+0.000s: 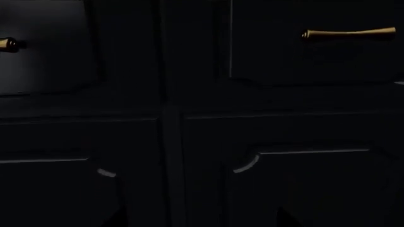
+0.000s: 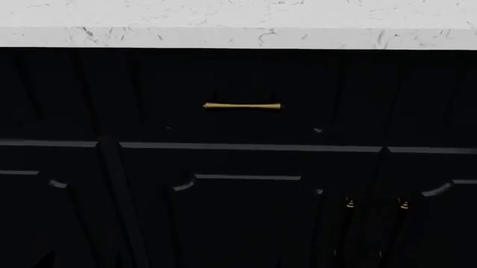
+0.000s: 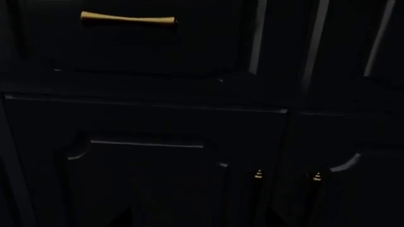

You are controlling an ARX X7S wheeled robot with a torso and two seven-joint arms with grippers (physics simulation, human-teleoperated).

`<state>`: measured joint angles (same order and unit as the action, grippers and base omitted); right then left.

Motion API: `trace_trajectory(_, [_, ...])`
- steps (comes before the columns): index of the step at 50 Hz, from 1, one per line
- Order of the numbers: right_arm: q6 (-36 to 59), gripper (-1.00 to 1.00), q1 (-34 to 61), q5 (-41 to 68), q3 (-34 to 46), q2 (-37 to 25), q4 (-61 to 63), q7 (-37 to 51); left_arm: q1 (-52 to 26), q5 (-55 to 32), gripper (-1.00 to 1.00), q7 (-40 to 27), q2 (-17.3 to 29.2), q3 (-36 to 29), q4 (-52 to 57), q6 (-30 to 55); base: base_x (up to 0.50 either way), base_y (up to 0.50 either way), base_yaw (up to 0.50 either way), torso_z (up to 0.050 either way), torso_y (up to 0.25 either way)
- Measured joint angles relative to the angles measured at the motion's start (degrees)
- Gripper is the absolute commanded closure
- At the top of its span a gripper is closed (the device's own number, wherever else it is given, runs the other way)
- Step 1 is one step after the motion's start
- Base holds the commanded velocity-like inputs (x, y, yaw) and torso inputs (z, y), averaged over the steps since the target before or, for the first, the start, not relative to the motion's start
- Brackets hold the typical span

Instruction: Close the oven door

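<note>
No oven door could be made out in any of the three views, so its place relative to the fingers could not be told; both arms' fingertips showed faintly at the bottom edge of the wrist views, standing apart, and nothing could be seen held between them. What the cameras did show was a run of very dark cabinet fronts. In the head view a drawer front (image 2: 242, 95) sat just under the pale, grey-veined stone worktop (image 2: 238, 22), carrying a slim brass handle (image 2: 242, 106) set horizontally at its middle. Below it ran a thin grey rail, and under that were panelled cabinet doors (image 2: 238, 223) with notched corners. Two small brass knobs (image 2: 349, 204) stood close together low on the right, one on each side of a door seam. The left wrist view showed the brass handle (image 1: 348, 33) on a drawer, with the tip of another handle (image 1: 7, 44) at the frame's edge. The right wrist view caught the handle (image 3: 127, 20) and both knobs (image 3: 258, 175). Lighting was dim throughout, and no brand, label or writing could be read.
</note>
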<state>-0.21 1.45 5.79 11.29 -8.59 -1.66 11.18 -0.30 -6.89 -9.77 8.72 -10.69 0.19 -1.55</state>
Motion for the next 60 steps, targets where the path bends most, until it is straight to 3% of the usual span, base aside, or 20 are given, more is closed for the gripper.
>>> trace_trajectory(13, [0.0,-1.00,0.1,0.1,0.6,-0.4,-0.1,0.6,0.0,-0.4,-1.00,-0.6,0.4,-0.4,0.1,0.0,0.00,0.00,0.00,-0.050,0.000])
trace_trajectory(19, [0.0,-1.00,0.1,-0.5,1.2,-0.8,0.0,1.0,-0.1,-1.1,-1.00,-0.6,0.5,-0.5,0.1,-0.1,0.00,0.07,0.00,0.000,0.000])
trace_trajectory(60, [-0.6,-1.00,0.2,-0.7,3.1,-2.0,0.2,2.5,-0.4,-2.9,-1.00,-1.9,1.5,-1.4,-0.2,-0.5,0.00,0.50,0.00,0.000,0.000])
